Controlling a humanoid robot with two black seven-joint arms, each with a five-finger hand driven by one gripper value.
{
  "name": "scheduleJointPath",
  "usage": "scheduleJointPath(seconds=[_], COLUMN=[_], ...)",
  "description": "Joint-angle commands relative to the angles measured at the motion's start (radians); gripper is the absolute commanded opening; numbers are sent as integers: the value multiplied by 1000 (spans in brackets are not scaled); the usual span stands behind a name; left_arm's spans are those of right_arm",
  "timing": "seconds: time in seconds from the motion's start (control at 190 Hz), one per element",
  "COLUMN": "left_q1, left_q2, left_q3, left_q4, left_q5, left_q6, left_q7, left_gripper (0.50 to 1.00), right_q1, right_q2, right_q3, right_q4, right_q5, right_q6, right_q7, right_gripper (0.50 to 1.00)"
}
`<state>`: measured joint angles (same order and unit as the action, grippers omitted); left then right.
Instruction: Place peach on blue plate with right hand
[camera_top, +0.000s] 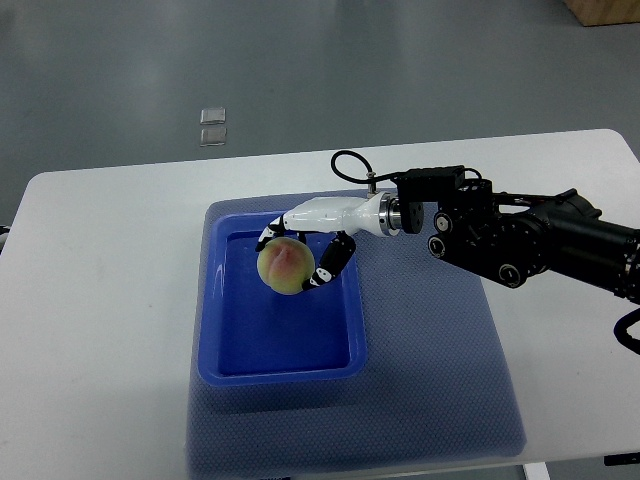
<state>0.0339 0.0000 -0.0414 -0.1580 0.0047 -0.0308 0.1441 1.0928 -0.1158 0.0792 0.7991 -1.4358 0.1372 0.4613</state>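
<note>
A white table (120, 300) carries a blue mat (440, 380), and on the mat sits a blue plate (225, 365). From the right, the right hand (300, 255) reaches over the plate's far part, fingers curled around the peach (285, 267), held above the plate's floor.

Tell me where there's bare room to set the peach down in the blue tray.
The tray floor is bare between the peach and the near rim. It's crowded only at the far end, under the right hand.
</note>
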Motion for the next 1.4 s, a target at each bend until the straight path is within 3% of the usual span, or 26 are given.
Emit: scheduleJointPath(seconds=[0.0, 0.152, 0.21, 0.305, 0.31, 0.32, 0.415, 0.42, 0.546, 0.846, 0.956, 1.214, 1.219, 1.277, 1.282, 1.392], left_q1=[0, 0, 0, 0, 0, 0, 0, 0, 0, 0, 0, 0, 0, 0, 0, 0], left_q2=[0, 0, 0, 0, 0, 0, 0, 0, 0, 0, 0, 0, 0, 0, 0, 0], left_q3=[0, -2, -2, 0, 0, 0, 0, 0, 0, 0, 0, 0, 0, 0, 0, 2], left_q4=[0, 0, 0, 0, 0, 0, 0, 0, 0, 0, 0, -2, -2, 0, -1, -2], left_q5=[0, 0, 0, 0, 0, 0, 0, 0, 0, 0, 0, 0, 0, 0, 0, 0], left_q6=[0, 0, 0, 2, 2, 0, 0, 0, 0, 0, 0, 0, 0, 0, 0, 0], left_q7=[0, 0, 0, 0, 0, 0, 0, 0, 0, 0, 0, 0, 0, 0, 0, 0], left_gripper=[1000, 1000, 1000, 1000, 1000, 1000, 1000, 1000, 1000, 1000, 1000, 1000, 1000, 1000, 1000, 1000], right_q1=[-10, -16, -17, -19, -19, -19, -19, -19, -19, -16, -11, -4, 2, 2, 1, -13], right_q2=[5, 18, 18, 19, 19, 19, 18, 18, 16, 11, 1, -30, -33, -33, -41, -73], right_q3=[-21, -22, -22, -22, -22, -22, -22, -22, -22, -22, -16, 79, 124, 136, 183, 269], right_q4=[0, 0, 0, 0, 0, 0, 0, 0, 0, 0, 2, 49, 51, 49, 49, 43], right_q5=[0, 0, 0, 0, 0, 0, 2, 2, 5, 12, 18, 77, 115, 124, 173, 301], right_q6=[-24, -24, -24, -24, -22, -22, -19, -18, -13, -4, 36, 143, 191, 200, 246, 311], right_q7=[-3, -3, -3, -3, -3, -3, -3, -3, -3, -3, 2, 11, 11, 11, 8, -3], right_gripper=[580, 611, 664, 686, 765, 778, 797, 837, 911, 928, 928, 928, 928, 928, 928, 928])
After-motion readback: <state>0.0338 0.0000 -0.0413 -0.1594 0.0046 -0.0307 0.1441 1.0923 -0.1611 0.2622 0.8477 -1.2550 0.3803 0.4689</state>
